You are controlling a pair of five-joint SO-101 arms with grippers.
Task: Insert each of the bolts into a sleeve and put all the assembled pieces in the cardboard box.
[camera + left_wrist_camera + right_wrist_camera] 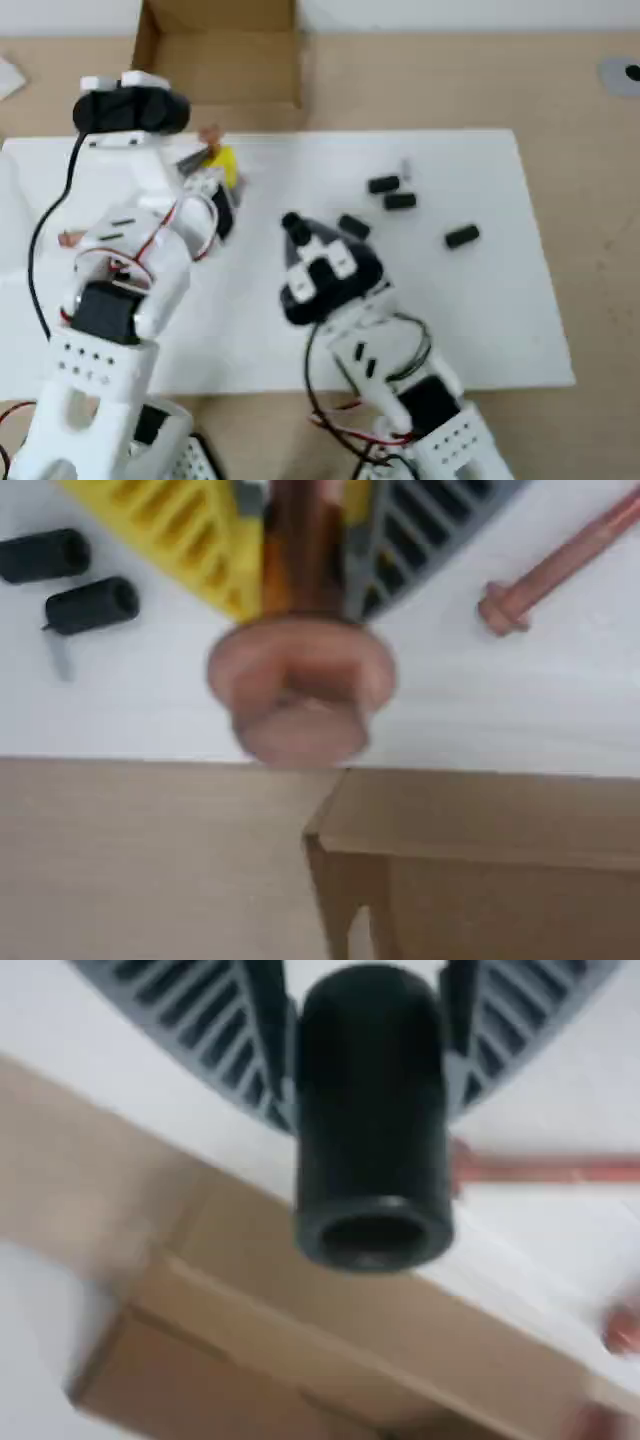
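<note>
Legible text, labels, brands, numbers, signs: 0 found.
Surfaces examined:
- cardboard box (220,70): plain brown.
- held bolt (300,690): plain, copper-coloured.
- held sleeve (372,1120): plain black.
- white sheet (480,320): unmarked.
- arm housings (110,350): any marking too blurred to make out.

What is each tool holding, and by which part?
The left tool grips a copper bolt by its shank, head sticking out. The right tool grips a black sleeve around its rear half, open end free.
</note>
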